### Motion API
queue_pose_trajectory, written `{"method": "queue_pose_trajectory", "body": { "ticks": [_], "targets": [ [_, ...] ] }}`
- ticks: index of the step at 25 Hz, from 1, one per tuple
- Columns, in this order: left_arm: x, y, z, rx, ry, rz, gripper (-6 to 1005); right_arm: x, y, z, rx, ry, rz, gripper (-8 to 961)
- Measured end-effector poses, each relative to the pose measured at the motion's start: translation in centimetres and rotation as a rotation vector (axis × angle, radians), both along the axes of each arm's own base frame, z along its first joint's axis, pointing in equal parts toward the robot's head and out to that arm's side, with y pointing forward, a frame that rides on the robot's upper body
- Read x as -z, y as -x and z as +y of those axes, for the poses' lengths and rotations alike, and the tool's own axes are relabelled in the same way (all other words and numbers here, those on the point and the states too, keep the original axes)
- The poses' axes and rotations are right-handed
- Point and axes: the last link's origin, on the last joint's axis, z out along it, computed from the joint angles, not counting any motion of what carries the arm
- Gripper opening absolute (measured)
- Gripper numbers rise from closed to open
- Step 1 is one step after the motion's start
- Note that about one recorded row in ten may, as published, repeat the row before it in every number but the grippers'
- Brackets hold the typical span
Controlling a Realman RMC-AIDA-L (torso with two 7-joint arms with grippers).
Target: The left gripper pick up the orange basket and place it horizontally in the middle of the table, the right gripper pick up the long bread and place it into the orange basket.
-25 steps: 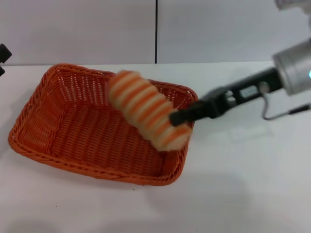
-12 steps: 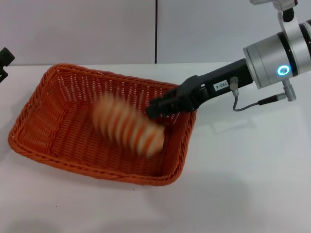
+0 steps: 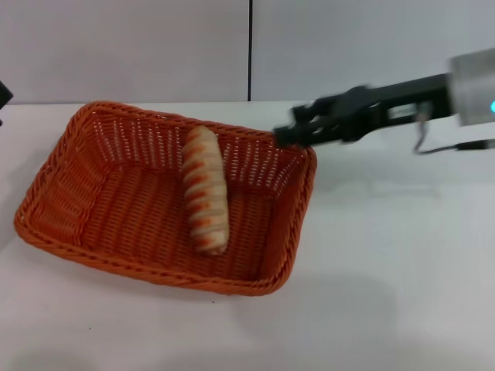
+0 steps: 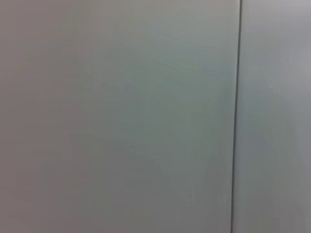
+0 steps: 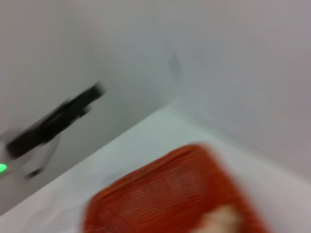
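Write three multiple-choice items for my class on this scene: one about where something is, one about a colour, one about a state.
1. Where does the long bread lie?
A. Inside the orange basket
B. On the table beside it
C. In a tool's grip

2. What colour are the bread's stripes?
A. Green
B. Orange-brown
C. Blue

3. What does the right tool carry?
A. The bread
B. The basket
C. Nothing

Answers:
1 A, the loaf rests on the basket's floor.
2 B, orange-brown bands cross the pale loaf.
3 C, the tool sits above the basket's far right corner with nothing between its fingers.

The left tool is barely in view at the table's left edge.
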Motion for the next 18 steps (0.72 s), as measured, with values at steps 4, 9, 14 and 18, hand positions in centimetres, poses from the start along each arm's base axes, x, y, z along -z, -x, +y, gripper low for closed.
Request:
{"method": "queue_pose_trajectory", "body": {
  "ticks": [4, 9, 14, 18],
  "targets": [
    [-0.5, 0.7, -1.0, -0.019, -0.035, -0.01, 680, -3.5, -4.6, -1.8, 0.047, -0.263, 0.065, 694],
    [-0.4, 2.0, -2.8, -0.064, -0.131, -0.016, 680, -6.1, -10.9, -5.6, 0.063, -0.635, 0.203, 745],
    [-0.7, 3.0, -4.2, -0.117, -0.183, -0.034, 680, -6.1, -15.1, -8.8, 0.061, -0.931, 0.283, 745],
    [-0.2, 3.4, -5.2, -0.133, -0.253, -0.038, 680, -5.0, -16.7, -10.4, 0.057, -1.107, 0.292, 745]
  ]
}}
